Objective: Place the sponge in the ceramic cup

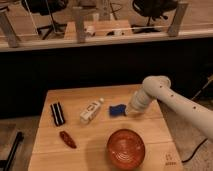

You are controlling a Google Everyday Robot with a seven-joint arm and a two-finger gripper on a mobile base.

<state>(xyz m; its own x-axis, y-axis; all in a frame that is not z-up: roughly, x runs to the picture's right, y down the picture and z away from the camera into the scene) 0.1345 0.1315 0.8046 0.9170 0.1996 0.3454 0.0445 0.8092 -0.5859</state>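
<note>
Nearest you on the pale wooden table sits a wide, glossy orange-red bowl, round with ribbed rings. Left of it lies a small dark-red, pod-shaped thing. Farther back you have a flat black rectangular block, then a white rectangular bottle lying on its side. Just right of that is the sponge, a small bright-blue soft block with wavy edges, flat on the wood. The gripper hangs at the sponge's right edge, at the end of a smooth white tubular arm coming in from the right. You cannot tell whether it is apart or together. Beyond the table stand pale upright posts.
</note>
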